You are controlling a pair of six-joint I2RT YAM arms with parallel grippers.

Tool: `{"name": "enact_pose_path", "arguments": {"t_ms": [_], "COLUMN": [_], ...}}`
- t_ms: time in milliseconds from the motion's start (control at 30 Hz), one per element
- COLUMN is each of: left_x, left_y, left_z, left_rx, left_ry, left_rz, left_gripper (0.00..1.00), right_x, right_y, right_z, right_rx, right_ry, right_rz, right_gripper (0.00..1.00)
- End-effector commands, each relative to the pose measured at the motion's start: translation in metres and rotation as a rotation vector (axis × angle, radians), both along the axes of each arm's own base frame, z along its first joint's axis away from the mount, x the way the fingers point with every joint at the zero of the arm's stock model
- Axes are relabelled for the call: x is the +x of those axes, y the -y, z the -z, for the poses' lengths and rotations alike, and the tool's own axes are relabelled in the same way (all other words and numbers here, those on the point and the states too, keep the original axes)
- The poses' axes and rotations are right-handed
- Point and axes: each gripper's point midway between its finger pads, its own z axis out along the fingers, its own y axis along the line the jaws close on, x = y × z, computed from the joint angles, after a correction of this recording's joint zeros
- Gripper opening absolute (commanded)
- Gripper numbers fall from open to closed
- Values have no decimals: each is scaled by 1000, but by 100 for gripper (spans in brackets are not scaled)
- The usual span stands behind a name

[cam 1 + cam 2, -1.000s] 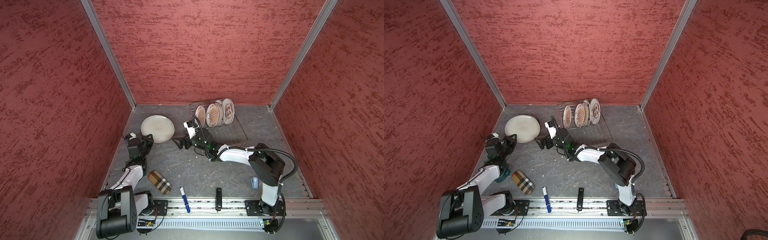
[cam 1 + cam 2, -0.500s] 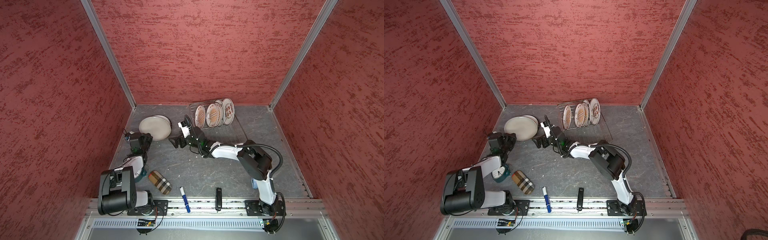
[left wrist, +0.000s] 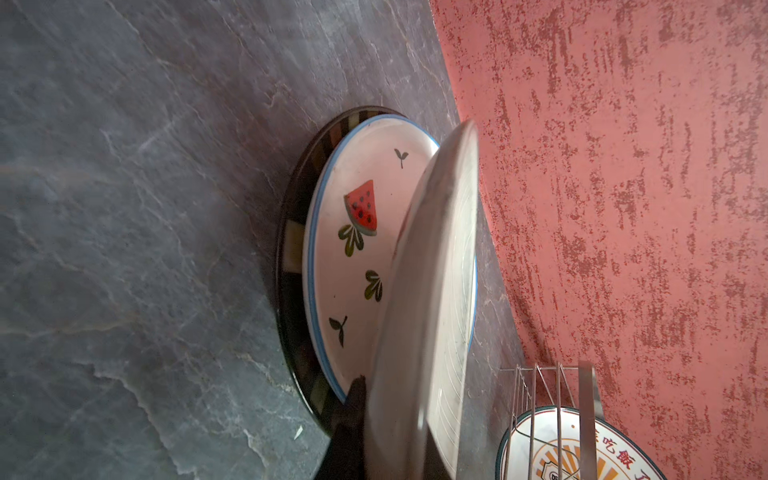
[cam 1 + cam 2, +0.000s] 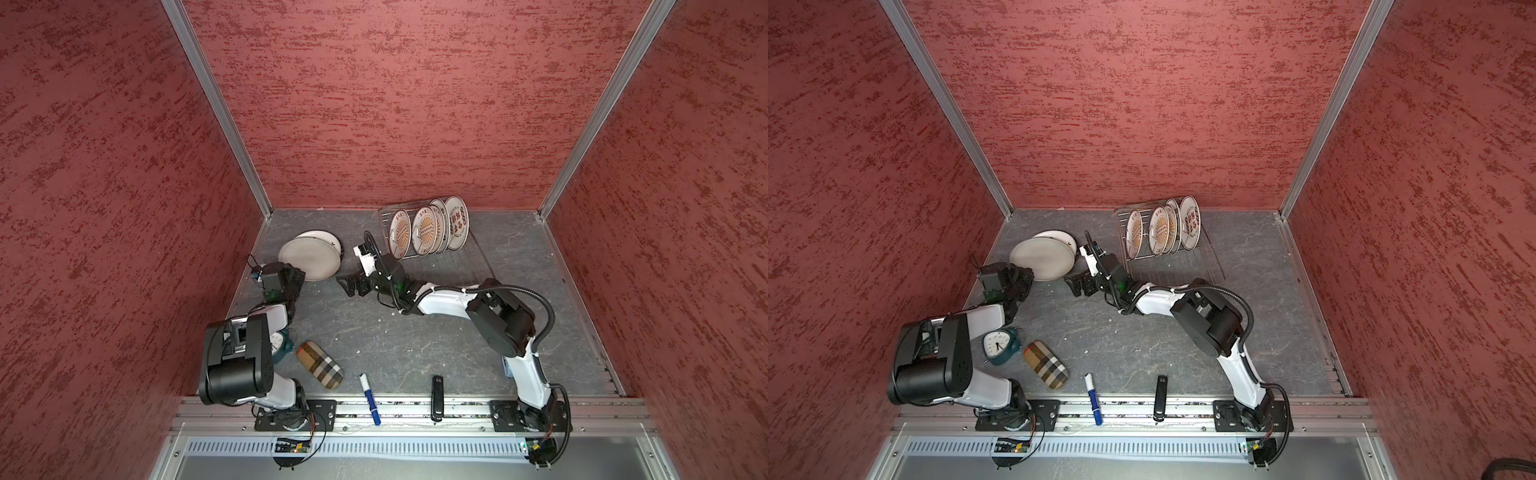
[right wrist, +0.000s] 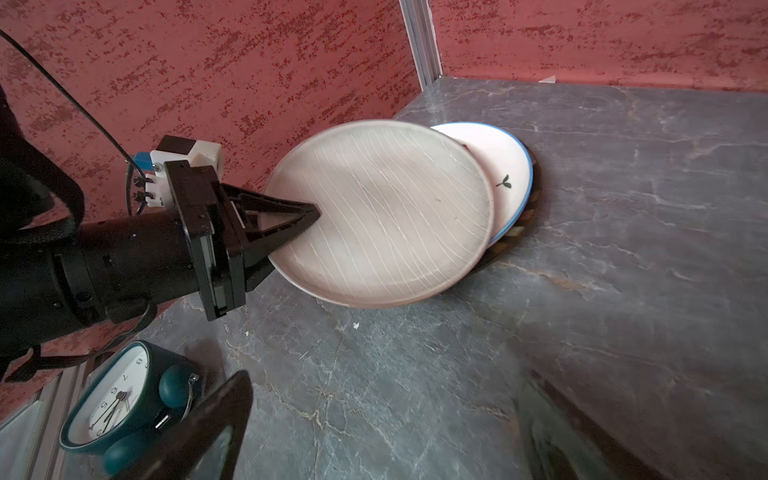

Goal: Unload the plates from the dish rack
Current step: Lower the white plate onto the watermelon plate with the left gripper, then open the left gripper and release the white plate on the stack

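Presently left gripper pinches the rim of the pale lined plate, tilted above the watermelon plate. Right gripper gapes wide, empty, near the dish rack.

teal clock, plaid case, marker, perhaps stapler

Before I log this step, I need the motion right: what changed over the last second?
The left gripper, jaws shut on the cream lined plate, shifted it slightly, baring the far rim of the watermelon plate beneath; that arm's elbow rose. The right gripper, open and empty, slid toward those plates. Nothing was taken or released. The dish rack and its five plates stayed put.
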Motion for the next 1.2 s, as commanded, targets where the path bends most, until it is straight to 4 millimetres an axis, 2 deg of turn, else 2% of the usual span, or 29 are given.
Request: {"name": "enact_pose_path", "arguments": {"t_ms": [0, 233, 533, 767, 967, 1167], "left_x": [29, 35, 47, 56, 60, 55], "left_y": [-8, -10, -11, -14, -15, -22], "left_z": [-60, -50, -39, -24, -14, -2], "left_rx": [29, 12, -15, -43, -61, -39], "left_ry": [208, 185, 160, 126, 109, 57], "left_rz": [-6, -13, -11, -9, -3, -35], "left_gripper": [0, 0, 1, 7, 20, 27], "right_x": [5, 4, 4, 3, 2, 1], "right_y": [-3, -1, -3, -2, -2, 1], "right_z": [-5, -7, 2, 4, 5, 4], "right_rx": [-11, -2, -9, -15, -19, -18], "right_ry": [35, 39, 29, 23, 20, 23], "right_rz": [18, 23, 16, 17, 13, 16], "right_gripper": [99, 99, 99, 99, 99, 99]}}
